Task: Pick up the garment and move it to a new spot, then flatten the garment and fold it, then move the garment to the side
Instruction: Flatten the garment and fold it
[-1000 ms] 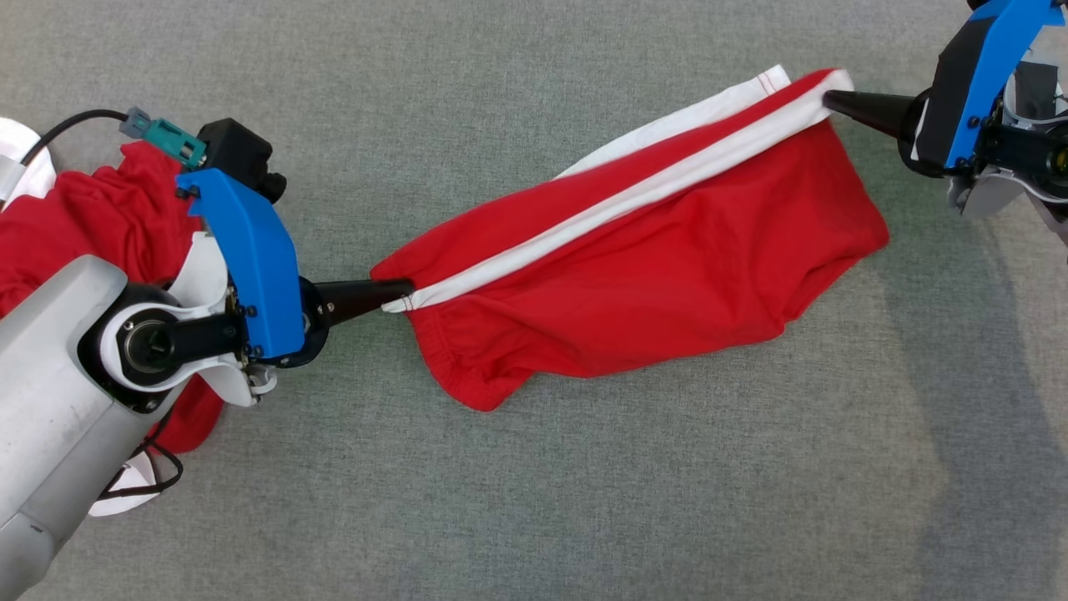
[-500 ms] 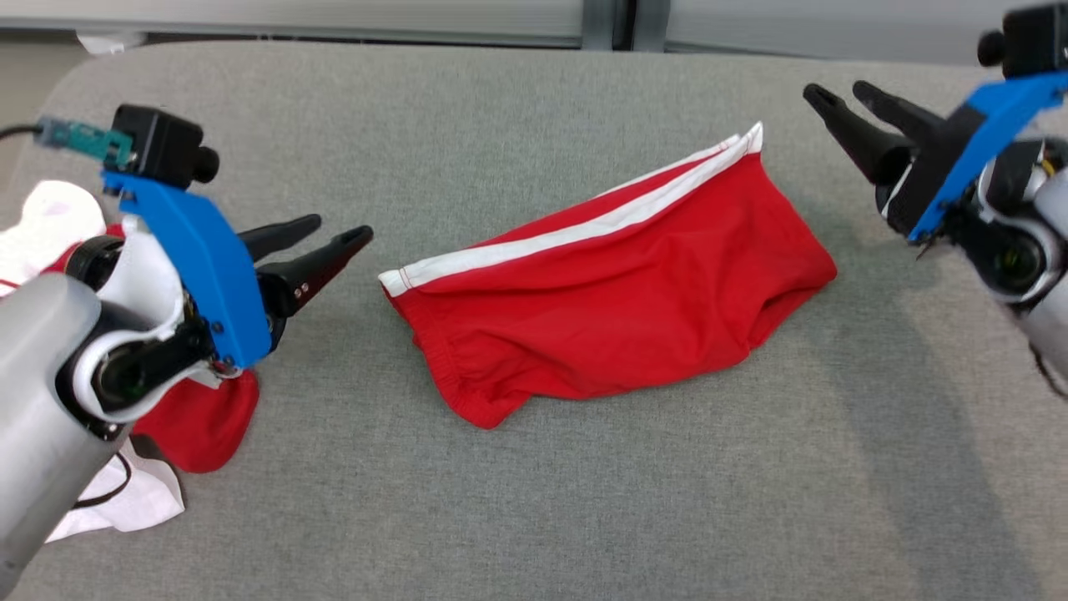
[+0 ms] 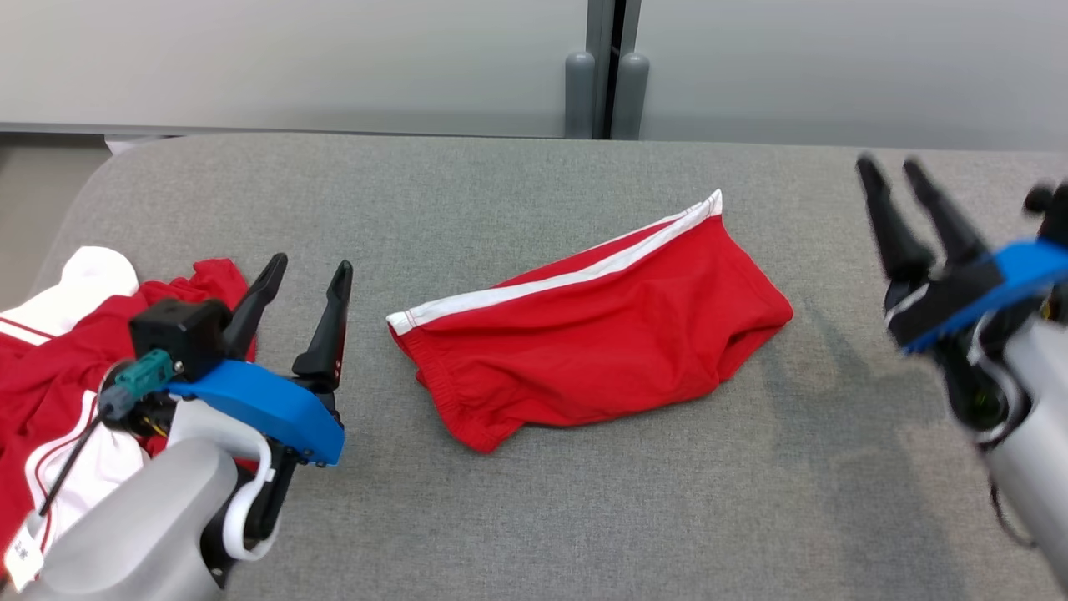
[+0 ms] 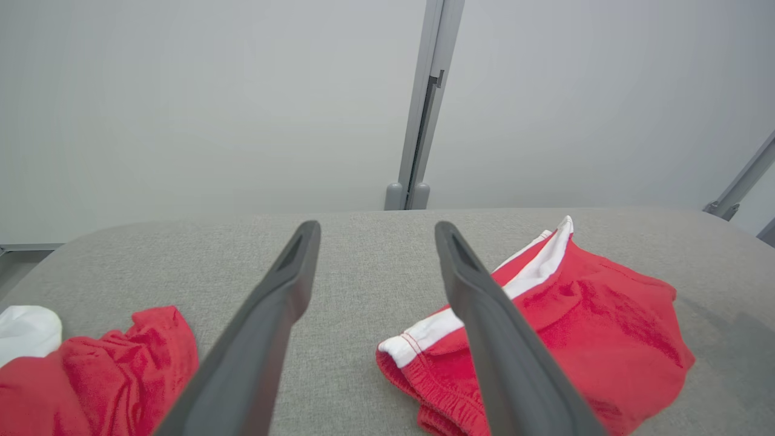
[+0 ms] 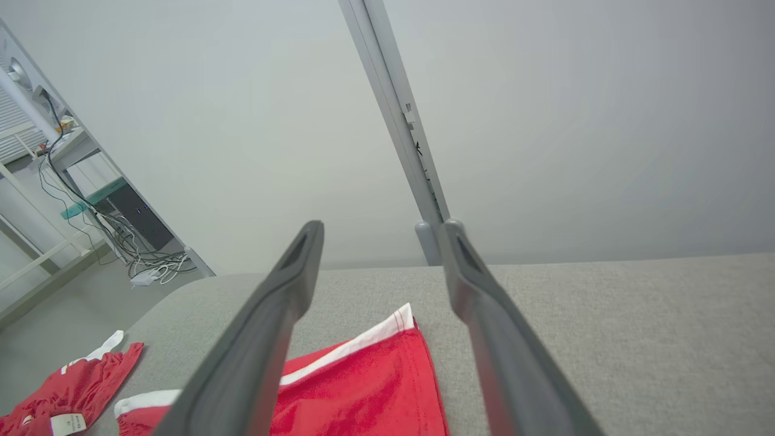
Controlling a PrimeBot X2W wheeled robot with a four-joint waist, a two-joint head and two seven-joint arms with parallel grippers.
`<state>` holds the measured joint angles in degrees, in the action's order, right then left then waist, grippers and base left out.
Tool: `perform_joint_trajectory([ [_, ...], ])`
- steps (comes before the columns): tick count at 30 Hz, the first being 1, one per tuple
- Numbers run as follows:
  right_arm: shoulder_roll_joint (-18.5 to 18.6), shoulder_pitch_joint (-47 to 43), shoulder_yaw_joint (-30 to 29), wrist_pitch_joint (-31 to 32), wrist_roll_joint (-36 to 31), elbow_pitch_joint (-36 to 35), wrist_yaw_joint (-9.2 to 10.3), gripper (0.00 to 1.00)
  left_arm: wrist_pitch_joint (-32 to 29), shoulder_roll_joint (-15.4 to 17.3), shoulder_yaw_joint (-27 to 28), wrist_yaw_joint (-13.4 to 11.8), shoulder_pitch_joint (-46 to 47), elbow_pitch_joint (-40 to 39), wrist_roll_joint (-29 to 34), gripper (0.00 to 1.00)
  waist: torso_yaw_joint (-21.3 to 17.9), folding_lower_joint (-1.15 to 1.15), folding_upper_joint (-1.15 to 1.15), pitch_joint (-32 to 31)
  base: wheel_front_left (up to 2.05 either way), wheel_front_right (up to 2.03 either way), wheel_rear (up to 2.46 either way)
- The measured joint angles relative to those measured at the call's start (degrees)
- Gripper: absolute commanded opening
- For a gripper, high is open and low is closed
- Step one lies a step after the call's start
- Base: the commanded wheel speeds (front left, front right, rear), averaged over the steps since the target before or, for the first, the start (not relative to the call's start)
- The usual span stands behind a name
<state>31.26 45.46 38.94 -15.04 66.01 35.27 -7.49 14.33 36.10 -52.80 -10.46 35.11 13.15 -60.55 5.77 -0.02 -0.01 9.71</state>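
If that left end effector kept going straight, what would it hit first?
Likely nothing soon: the left end effector points across bare table toward the back wall, with the red shorts off to its right.

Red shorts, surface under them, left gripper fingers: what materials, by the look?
Red shorts: soft matte knit, probably cotton or polyester; it wrinkles and has a gathered elastic hem. Table surface: grey woven fabric cover, speckled matte weave. Left gripper fingers: dark matte, likely moulded plastic, smooth.

Print on the white tag [image 5: 67,424] on the piled clothes [image 3: 58,351] is illegible.
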Motion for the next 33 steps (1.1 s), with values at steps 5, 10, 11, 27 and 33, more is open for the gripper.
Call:
perform_joint_trajectory([
  [5,-5.3,-11.74,-11.54,0.01,-11.63,-2.8,0.0,1.0,0.66,-5.92,12.37,-4.3,-7.59,-3.16,8.22,1.0,0.23,0.01,0.0,-1.6,0.0,0.0,0.0],
  [10,-8.67,-17.68,-17.86,0.01,-17.71,-3.08,0.01,1.0,0.66,-13.49,23.71,-3.52,-18.44,-5.91,18.16,1.0,1.23,0.01,0.0,-2.71,0.0,0.0,0.0],
  [11,-9.15,-18.0,-18.36,0.0,-18.36,-2.77,0.0,1.0,0.66,-14.48,24.95,-2.66,-19.65,-5.89,19.76,1.0,1.53,0.01,0.0,-2.79,0.0,0.0,0.0],
  [27,-6.66,-5.19,-11.54,6.08,-17.22,17.34,0.0,1.0,0.66,-27.76,33.63,10.16,-23.79,-1.38,34.96,1.0,8.43,0.02,0.01,0.05,0.0,0.0,0.0],
  [33,-4.8,1.69,-8.15,17.28,-15.46,26.79,0.0,1.0,0.66,-30.55,34.2,12.77,-22.76,0.12,37.88,1.0,12.63,0.02,0.01,2.07,0.0,0.0,0.0],
])
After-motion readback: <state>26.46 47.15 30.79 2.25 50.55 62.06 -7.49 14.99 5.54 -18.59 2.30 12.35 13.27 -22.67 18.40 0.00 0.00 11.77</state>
